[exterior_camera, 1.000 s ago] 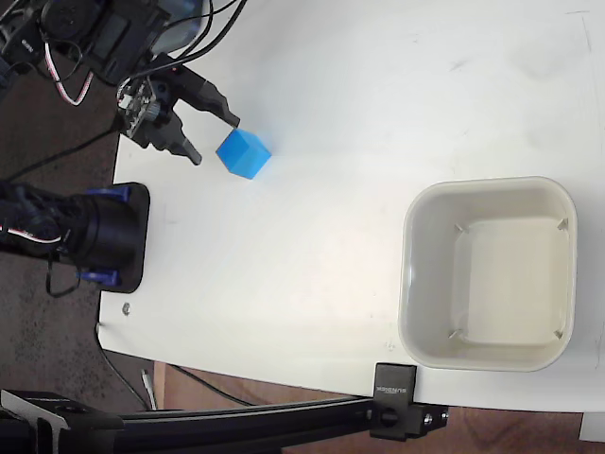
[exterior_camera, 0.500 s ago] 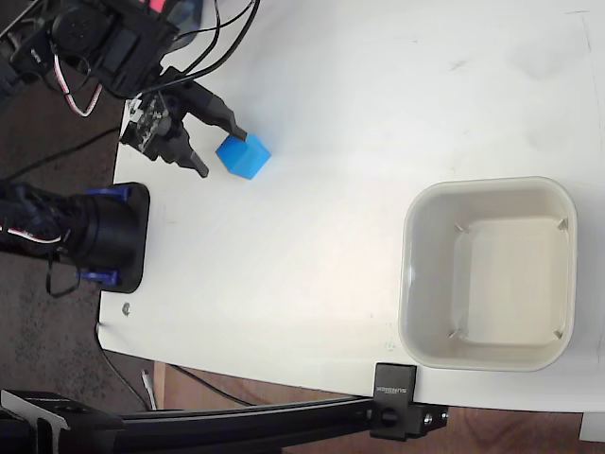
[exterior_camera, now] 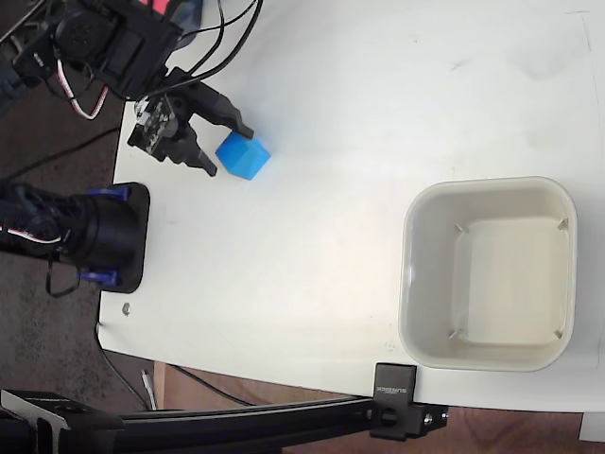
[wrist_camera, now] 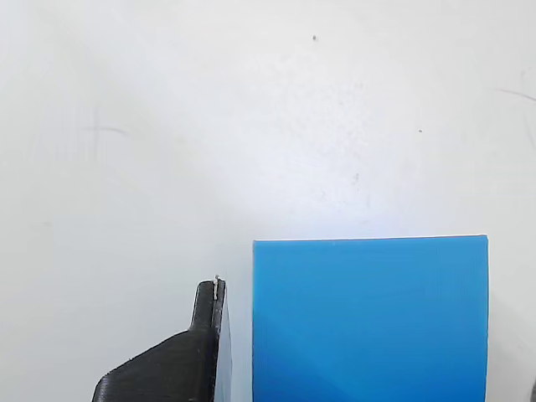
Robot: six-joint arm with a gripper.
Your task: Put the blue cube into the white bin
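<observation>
The white bin is seen at the right of the fixed view, resting on the white table near its lower edge; nothing is seen inside it apart from 4 small corner ribs. The blue cube lies on the table at the upper left, well apart from the bin. The gripper is held at the cube's left side with its 2 black fingers spread, 1 tip by the cube's upper left corner and the other just beside its lower left edge; whether either tip touches the cube cannot be told. In the wrist view the blue cube fills the lower right, and 1 dark finger is seen just left of it with a thin strip of table between. Compared with 1.0 s ago, the gripper has been moved to the right toward the cube, so that the fingers now flank its left corner, while cube and bin have stayed in place.
</observation>
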